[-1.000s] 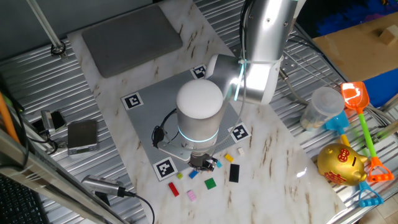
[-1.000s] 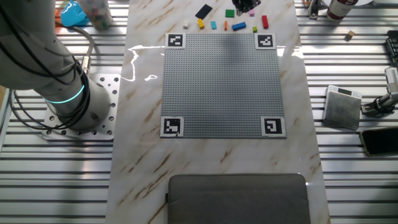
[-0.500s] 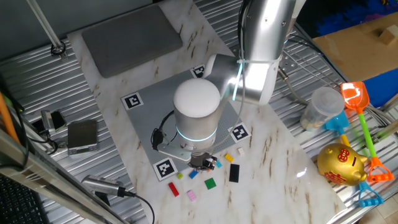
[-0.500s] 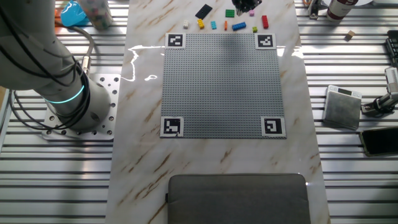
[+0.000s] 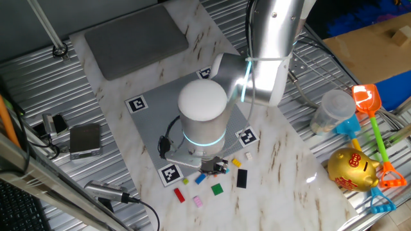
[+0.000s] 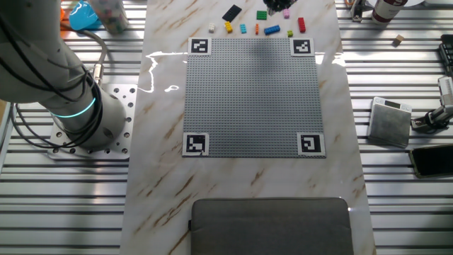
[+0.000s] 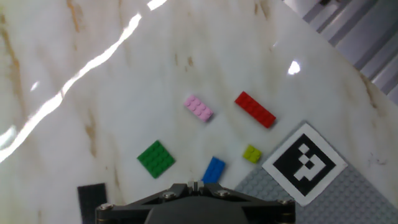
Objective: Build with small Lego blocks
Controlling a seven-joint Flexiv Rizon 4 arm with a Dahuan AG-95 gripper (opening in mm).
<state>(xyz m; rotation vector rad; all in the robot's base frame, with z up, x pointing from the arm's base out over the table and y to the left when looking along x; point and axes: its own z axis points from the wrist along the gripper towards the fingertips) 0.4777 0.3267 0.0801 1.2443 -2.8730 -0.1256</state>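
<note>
Several small Lego blocks lie on the marble just past the grey baseplate (image 6: 251, 92). The hand view shows a pink one (image 7: 199, 107), a red one (image 7: 255, 109), a green one (image 7: 156, 158), a blue one (image 7: 213, 170), a yellow-green one (image 7: 252, 154) and a black one (image 7: 93, 199). My gripper (image 7: 194, 185) hangs above the marble, just over the blue block (image 6: 272, 30). Its jaws stand together and I see nothing between them. It shows below the wrist in one fixed view (image 5: 215, 168) and at the top edge of the other fixed view (image 6: 277, 6).
A black-and-white marker (image 7: 304, 163) marks the baseplate corner beside the blocks. A grey pad (image 5: 135, 35) lies at the far end of the table. Off the marble stand a clear jar (image 5: 334, 109), a gold piggy bank (image 5: 352, 168) and toy shovels (image 5: 369, 102).
The gripper has turned slightly but stayed in the same place. The blocks have not moved.
</note>
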